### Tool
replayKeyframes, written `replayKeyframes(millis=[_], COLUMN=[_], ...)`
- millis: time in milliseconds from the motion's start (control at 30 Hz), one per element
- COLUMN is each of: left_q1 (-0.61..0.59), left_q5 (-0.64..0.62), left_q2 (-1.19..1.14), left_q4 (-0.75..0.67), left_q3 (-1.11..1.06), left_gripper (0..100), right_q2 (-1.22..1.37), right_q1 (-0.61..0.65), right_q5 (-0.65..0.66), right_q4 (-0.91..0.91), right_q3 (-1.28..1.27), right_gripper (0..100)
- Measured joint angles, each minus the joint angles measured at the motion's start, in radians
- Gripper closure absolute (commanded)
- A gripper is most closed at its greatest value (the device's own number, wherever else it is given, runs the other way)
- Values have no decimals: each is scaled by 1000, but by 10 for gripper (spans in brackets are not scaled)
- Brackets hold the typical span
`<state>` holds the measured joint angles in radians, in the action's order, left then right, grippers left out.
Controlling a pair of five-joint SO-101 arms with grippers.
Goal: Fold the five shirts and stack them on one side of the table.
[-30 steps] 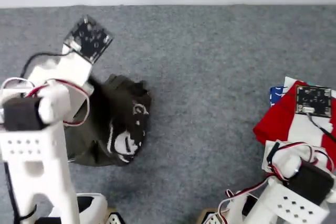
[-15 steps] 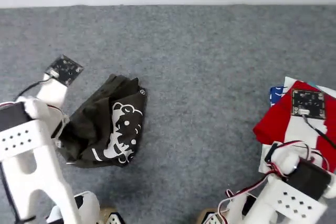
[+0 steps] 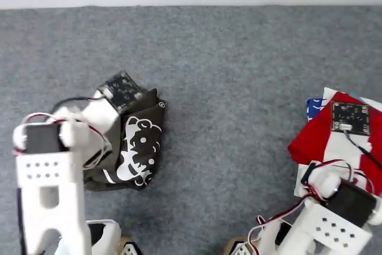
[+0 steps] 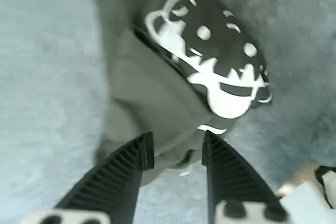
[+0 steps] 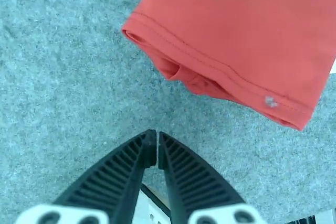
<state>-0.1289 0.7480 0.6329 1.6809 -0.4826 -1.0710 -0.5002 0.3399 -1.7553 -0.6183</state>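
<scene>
A black shirt [image 3: 138, 147] with a white cartoon print lies loosely bunched on the grey table at the left. My left arm [image 3: 101, 114] hangs over its left half. In the left wrist view my left gripper [image 4: 177, 148] is open just above the shirt's plain dark fabric [image 4: 152, 103], beside the white print [image 4: 220, 72], with nothing between its fingers. At the right edge lies a stack of folded shirts with a red shirt [image 3: 313, 138] on top. My right gripper [image 5: 157, 136] is shut and empty over bare table, just short of the red shirt's folded edge [image 5: 231, 40].
White and blue shirts [image 3: 314, 107] peek out under the red one. The grey felt table [image 3: 239, 88] runs to a pale wall at the back. The arm bases stand along the front edge.
My left arm swung out to the left of the black shirt, then back over it. The shirt shifted a little and more of its print now shows. The right arm barely moved.
</scene>
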Motion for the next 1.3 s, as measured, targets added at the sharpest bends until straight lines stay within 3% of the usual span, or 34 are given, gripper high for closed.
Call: replayKeyframes(millis=[167,767,933,1300], left_q1=[-9,-80,-94,-94], left_q5=[-6,-6,-6,20], left_q2=[-106,-443,-443,-443], left_q4=[-143,-359,-373,-382], left_q3=[-170,-187,-187,-265], left_gripper=[838,805,852,822], right_q2=[0,0,0,0], right_q1=[0,0,0,0], right_q5=[0,0,0,0], right_q4=[0,0,0,0], right_q3=[0,0,0,0], right_gripper=[983,983,983,983])
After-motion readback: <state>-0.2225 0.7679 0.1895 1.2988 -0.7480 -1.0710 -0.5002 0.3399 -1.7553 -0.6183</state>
